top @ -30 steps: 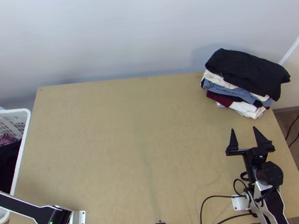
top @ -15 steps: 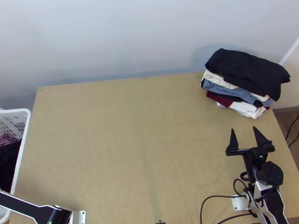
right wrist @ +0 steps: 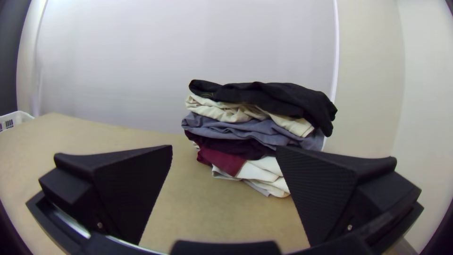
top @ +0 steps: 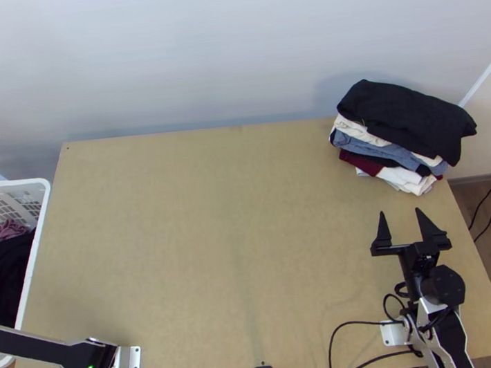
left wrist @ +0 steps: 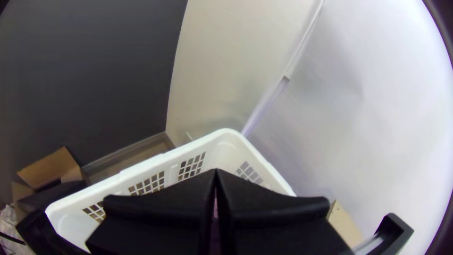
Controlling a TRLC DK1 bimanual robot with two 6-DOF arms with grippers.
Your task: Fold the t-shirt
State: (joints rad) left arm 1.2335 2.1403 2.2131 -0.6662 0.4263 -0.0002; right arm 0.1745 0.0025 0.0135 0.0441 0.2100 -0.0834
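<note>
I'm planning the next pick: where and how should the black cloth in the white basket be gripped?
Pinch the upper folds of the black cloth, coming down from above. It lies bunched, and the white basket's walls would likely block a side approach. The left gripper is shut, so it should open first.

Looks evenly bright in top view, shows soft shadows low on wall (top: 199, 63), bends edges, darkens corners in wrist views.

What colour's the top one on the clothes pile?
The top garment is black, clearest in the right wrist view.
</note>
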